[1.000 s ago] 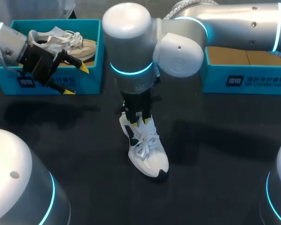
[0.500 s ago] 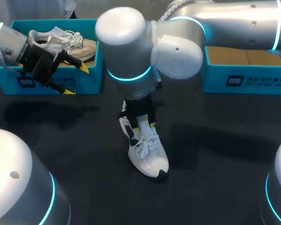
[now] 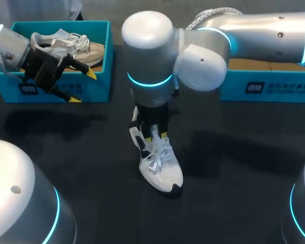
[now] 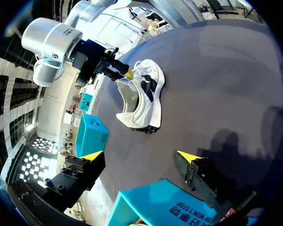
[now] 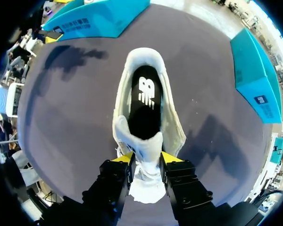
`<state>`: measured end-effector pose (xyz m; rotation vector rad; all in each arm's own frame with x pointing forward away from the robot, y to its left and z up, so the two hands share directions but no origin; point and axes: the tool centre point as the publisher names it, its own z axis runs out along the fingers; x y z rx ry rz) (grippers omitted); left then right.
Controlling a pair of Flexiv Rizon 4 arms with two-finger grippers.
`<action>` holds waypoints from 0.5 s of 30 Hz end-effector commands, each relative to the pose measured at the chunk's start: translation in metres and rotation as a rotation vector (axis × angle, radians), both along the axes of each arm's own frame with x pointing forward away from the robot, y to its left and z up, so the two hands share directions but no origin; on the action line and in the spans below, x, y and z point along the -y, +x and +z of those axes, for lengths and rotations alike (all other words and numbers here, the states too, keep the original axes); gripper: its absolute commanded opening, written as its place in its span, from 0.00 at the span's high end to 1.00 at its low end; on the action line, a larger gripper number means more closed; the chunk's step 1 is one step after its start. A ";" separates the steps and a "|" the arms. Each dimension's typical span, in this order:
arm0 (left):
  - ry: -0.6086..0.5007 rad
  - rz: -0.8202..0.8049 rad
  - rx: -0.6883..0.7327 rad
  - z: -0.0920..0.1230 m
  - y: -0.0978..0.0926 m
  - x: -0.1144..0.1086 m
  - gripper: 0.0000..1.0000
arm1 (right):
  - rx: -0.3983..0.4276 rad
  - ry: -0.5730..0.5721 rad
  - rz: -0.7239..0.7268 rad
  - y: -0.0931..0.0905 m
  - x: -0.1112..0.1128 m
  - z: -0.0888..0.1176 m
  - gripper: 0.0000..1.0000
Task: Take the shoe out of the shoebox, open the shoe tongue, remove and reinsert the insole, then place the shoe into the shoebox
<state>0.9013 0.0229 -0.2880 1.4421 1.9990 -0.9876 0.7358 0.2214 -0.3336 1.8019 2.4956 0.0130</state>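
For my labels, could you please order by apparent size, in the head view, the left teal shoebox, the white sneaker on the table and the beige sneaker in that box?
1. The left teal cardboard shoebox.
2-3. The white laced sneaker and the beige sneaker look alike; the beige one is partly hidden, so unranked.

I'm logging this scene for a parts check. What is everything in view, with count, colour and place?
white shoe: one, white with black, on the middle of the table
insole: one, black, inside the white shoe
beige shoe: one, beige and white, in the left box
left box: one, blue, far left of the table
right box: one, blue, far right of the table
table: one, black, under everything
left gripper: one, black with yellow tips, open, at the left box's front
right gripper: one, black with yellow tips, shut on the white shoe's tongue
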 end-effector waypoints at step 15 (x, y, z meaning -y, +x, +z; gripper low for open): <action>0.004 0.001 0.001 0.001 -0.001 0.000 0.00 | 0.000 0.005 0.023 0.027 -0.002 -0.009 0.69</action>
